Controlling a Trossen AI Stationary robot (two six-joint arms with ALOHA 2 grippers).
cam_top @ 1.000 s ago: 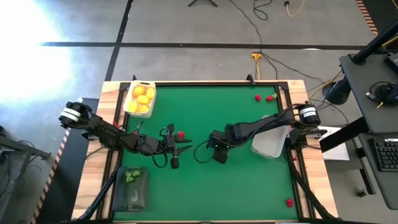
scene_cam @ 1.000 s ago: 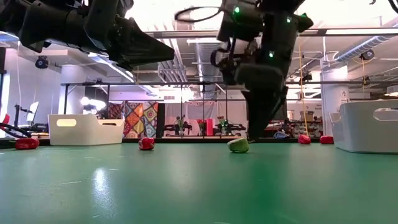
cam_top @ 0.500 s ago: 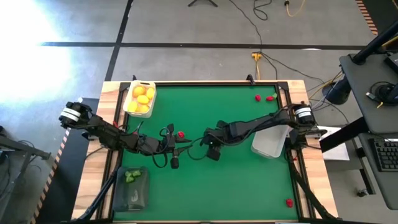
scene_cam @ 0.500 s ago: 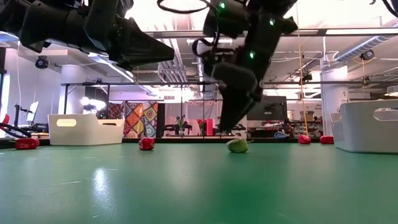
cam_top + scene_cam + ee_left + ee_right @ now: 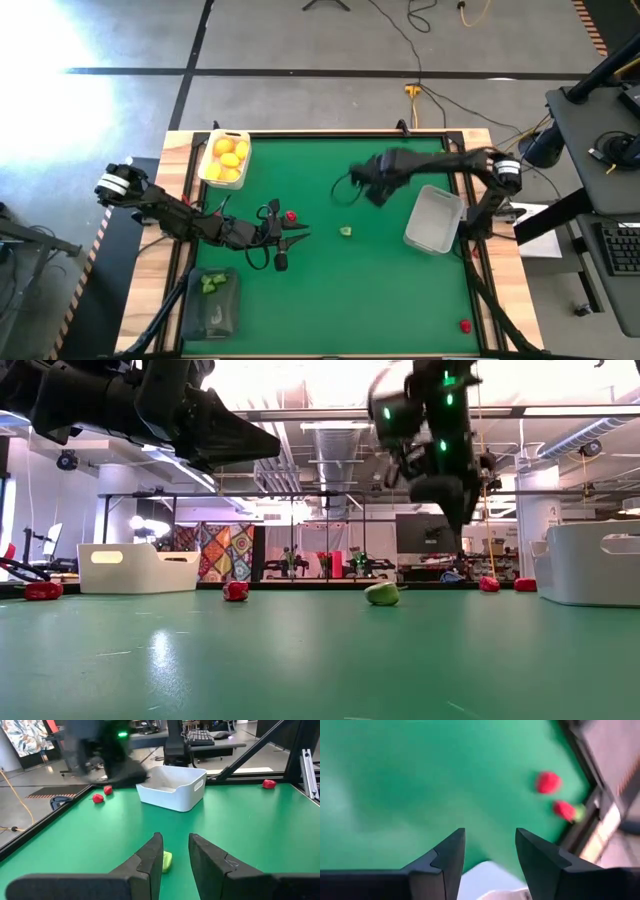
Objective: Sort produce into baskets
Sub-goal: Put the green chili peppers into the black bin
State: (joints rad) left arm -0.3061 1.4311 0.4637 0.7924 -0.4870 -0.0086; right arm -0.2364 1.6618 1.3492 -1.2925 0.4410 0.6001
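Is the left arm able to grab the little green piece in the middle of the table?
Probably yes. The left gripper hangs just beside the green piece, pointing at it, with only bare green mat between them. Its fingers stand a little apart, empty.

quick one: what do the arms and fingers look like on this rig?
Both arms are dark, jointed and slim, each with a white band near the base and loose black cables. The right gripper and left gripper each have two dark, angular, tapering fingers. Green lights glow on the right arm's wrist.
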